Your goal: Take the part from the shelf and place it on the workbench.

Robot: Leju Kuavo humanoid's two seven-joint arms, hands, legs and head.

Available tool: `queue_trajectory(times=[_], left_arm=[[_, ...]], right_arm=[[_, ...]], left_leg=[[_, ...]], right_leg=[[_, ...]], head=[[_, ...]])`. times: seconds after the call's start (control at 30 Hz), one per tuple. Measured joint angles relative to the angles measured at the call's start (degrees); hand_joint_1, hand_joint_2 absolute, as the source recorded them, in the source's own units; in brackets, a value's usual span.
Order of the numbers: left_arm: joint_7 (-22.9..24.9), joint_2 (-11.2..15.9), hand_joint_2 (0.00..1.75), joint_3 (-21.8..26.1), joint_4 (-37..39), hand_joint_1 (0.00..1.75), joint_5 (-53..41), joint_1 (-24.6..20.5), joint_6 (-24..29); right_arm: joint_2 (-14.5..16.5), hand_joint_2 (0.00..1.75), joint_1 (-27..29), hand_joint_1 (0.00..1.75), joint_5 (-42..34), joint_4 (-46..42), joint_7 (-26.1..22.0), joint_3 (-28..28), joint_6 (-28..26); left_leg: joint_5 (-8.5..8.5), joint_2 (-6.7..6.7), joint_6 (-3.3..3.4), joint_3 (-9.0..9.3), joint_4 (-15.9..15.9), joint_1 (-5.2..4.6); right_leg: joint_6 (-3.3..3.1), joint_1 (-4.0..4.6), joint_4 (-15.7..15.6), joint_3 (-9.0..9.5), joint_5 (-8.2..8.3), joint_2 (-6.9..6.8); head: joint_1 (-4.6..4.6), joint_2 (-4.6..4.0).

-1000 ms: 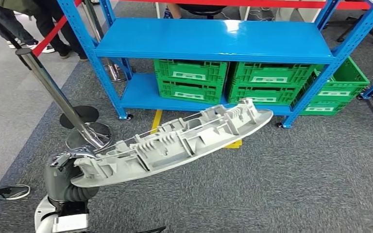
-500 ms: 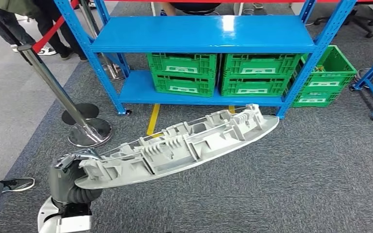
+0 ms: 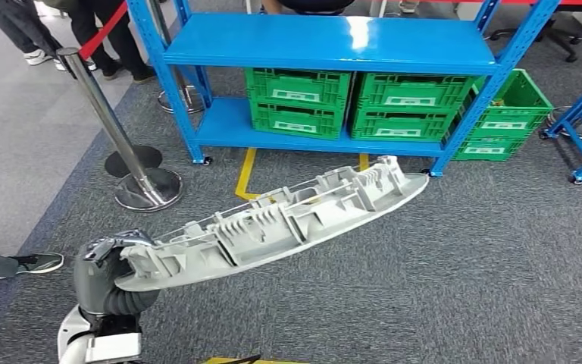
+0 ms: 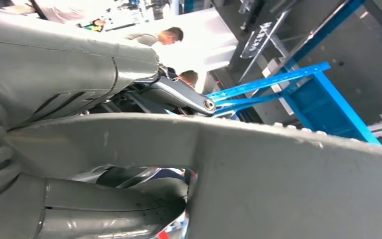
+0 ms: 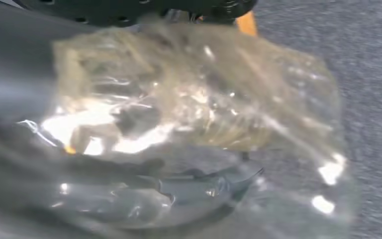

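A long grey plastic part (image 3: 273,227), ribbed on its upper face, stretches from lower left to upper right above the carpet. My left hand (image 3: 106,277) grips its near end, fingers wrapped around the edge. Close up, the part (image 4: 288,189) runs across the left wrist view, with the hand (image 4: 54,74) clasped around it from both sides. The blue shelf (image 3: 333,42) stands ahead, its upper board bare. In the right wrist view, the right hand (image 5: 194,186) is blurred behind crinkled clear plastic, over grey carpet; how its fingers lie is unclear.
Green crates (image 3: 299,102) sit on the shelf's low board, and another green crate (image 3: 511,114) stands at its right. A chrome post on a round base (image 3: 148,189) holds a red barrier at the left. People's feet (image 3: 38,263) are nearby. Yellow floor tape (image 3: 244,173) lies before the shelf.
The whole picture has shifted, so the camera has moved relative to the shelf. My left hand keeps the same hold on the part.
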Motion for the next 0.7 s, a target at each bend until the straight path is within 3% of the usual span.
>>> queue_trajectory(times=[0.03,0.07,0.1,0.13,0.17,0.2,0.23,0.3,0.37,0.4,0.43,0.5,0.53,0.57,0.6,0.63,0.67,0.7], left_arm=[[0.0,0.0,1.75,0.0,0.0,1.75,0.0,0.0,0.0],[0.0,0.0,1.75,0.0,0.1,1.75,0.0,0.0,0.0],[0.0,0.0,1.75,0.0,0.2,1.75,0.0,0.0,0.0],[0.0,0.0,1.75,0.0,0.2,1.75,0.0,0.0,0.0],[0.0,0.0,1.75,0.0,0.2,1.75,0.0,0.0,0.0],[0.0,0.0,1.75,0.0,0.2,1.75,0.0,0.0,0.0],[0.0,0.0,1.75,0.0,0.2,1.75,0.0,0.0,0.0],[0.0,0.0,1.75,0.0,0.3,1.75,0.0,0.0,0.0],[0.0,0.0,1.75,0.0,0.3,1.75,0.0,0.0,0.0],[0.0,0.0,1.75,0.0,0.3,1.75,0.0,0.0,0.0],[0.0,0.0,1.75,0.0,0.3,1.75,0.0,0.1,0.0],[0.0,0.1,1.75,0.0,0.3,1.75,0.0,0.1,0.0],[0.0,0.1,1.75,0.0,0.3,1.75,0.0,0.1,0.0],[0.0,0.1,1.75,-0.1,0.3,1.75,0.0,0.1,0.0],[0.0,0.1,1.75,-0.1,0.3,1.75,0.0,0.1,0.0],[0.0,0.1,1.75,-0.1,0.3,1.75,0.0,0.1,0.0],[0.0,0.1,1.75,-0.1,0.3,1.75,0.0,0.1,0.0],[0.0,0.1,1.75,-0.1,0.3,1.75,0.0,0.0,0.0]], right_arm=[[0.0,0.00,0.0,0.00,0.0,0.0,0.0,0.0,0.0],[0.0,0.00,0.0,0.00,0.0,-0.1,0.0,0.0,0.0],[0.0,0.00,0.0,0.00,0.0,-0.1,0.0,-0.1,0.0],[0.0,0.00,0.0,0.00,0.0,-0.2,0.0,-0.1,0.0],[0.0,0.00,0.0,0.00,0.0,-0.2,0.0,-0.2,0.0],[0.0,0.00,-0.1,0.00,0.0,-0.3,0.0,-0.2,0.0],[0.0,0.00,-0.2,0.00,0.0,-0.4,0.0,-0.2,0.0],[0.0,0.00,-0.3,0.00,0.0,-0.6,0.0,-0.2,0.0],[0.2,0.00,-0.2,0.00,0.0,-0.6,0.0,-0.3,0.0],[0.2,0.00,-0.2,0.00,0.0,-0.6,0.0,-0.3,0.0],[0.3,0.00,-0.2,0.00,0.0,-0.6,0.0,-0.4,0.0],[0.3,0.00,-0.2,0.00,0.0,-0.7,0.0,-0.4,0.0],[0.3,0.00,-0.2,0.00,0.0,-0.7,0.0,-0.5,0.0],[0.3,0.00,-0.1,0.00,0.0,-0.7,0.0,-0.5,0.0],[0.3,0.00,-0.1,0.00,0.0,-0.7,0.0,-0.5,0.0],[0.3,0.00,-0.1,0.00,0.0,-0.7,0.0,-0.5,0.0],[0.3,0.00,-0.1,0.00,0.0,-0.7,0.0,-0.5,0.0],[0.3,0.00,-0.2,0.00,0.0,-0.7,0.0,-0.5,0.0]], left_leg=[[0.80,0.02,0.00,-1.09,0.1,-0.10],[1.58,0.04,-0.06,-2.26,0.3,-0.17],[2.31,0.05,-0.17,-3.48,0.6,-0.19],[2.96,0.05,-0.31,-4.62,0.9,-0.19],[3.53,0.03,-0.49,-5.58,1.3,-0.19],[4.03,0.03,-0.73,-6.36,1.8,-0.25],[4.57,0.05,-1.00,-6.82,2.1,-0.30],[5.69,0.09,-1.61,-7.28,2.3,-0.28],[5.69,-0.09,-2.33,-7.70,2.6,-0.06],[4.07,-0.20,-2.72,-8.14,3.6,0.05],[1.37,-0.30,-3.08,-8.77,5.7,0.21],[-4.93,-0.35,-3.69,-10.19,12.8,0.58],[-6.61,-0.35,-3.92,-10.52,16.3,0.74],[-6.82,-0.35,-4.06,-10.26,18.6,0.88],[-5.82,-0.35,-4.10,-9.15,19.0,0.97],[-4.28,-0.36,-4.00,-7.02,17.2,1.03],[-3.16,-0.37,-3.76,-3.91,13.7,1.05],[-3.08,-0.38,-3.41,-0.40,9.0,0.98]], right_leg=[[0.09,0.01,3.3,-0.27,-0.98,0.00],[0.15,0.03,5.2,0.14,-0.49,0.00],[0.14,0.05,5.1,1.51,1.10,0.00],[0.10,0.05,3.0,3.89,2.90,0.00],[0.02,0.05,-0.8,7.07,3.59,0.02],[-0.13,0.09,-5.6,10.54,3.16,0.07],[-0.36,0.17,-9.2,12.85,2.29,0.13],[-1.06,0.46,-12.5,14.42,1.08,0.23],[-2.10,0.43,-12.3,13.31,2.04,0.00],[-2.66,0.36,-12.3,12.67,2.71,-0.16],[-3.08,0.26,-12.3,11.88,3.49,-0.32],[-3.42,0.31,-12.3,10.11,5.07,-0.46],[-3.38,0.32,-12.2,9.18,5.90,-0.51],[-3.29,0.33,-12.0,8.20,6.71,-0.54],[-3.15,0.33,-11.9,7.18,7.48,-0.56],[-2.98,0.33,-11.7,6.08,8.21,-0.56],[-2.79,0.33,-11.5,5.15,8.91,-0.52],[-2.56,0.40,-11.4,4.39,9.55,-0.48]], head=[[0.00,0.00],[0.01,-0.01],[0.01,-0.01],[0.02,-0.01],[0.03,-0.01],[0.02,-0.01],[-0.06,-0.01],[-0.10,-0.01],[-0.04,-0.01],[-0.13,-0.01],[-0.22,-0.01],[-0.40,-0.01],[-0.42,-0.01],[-0.43,-0.01],[-0.44,-0.01],[-0.45,-0.01],[-0.46,-0.01],[-0.46,-0.01]])
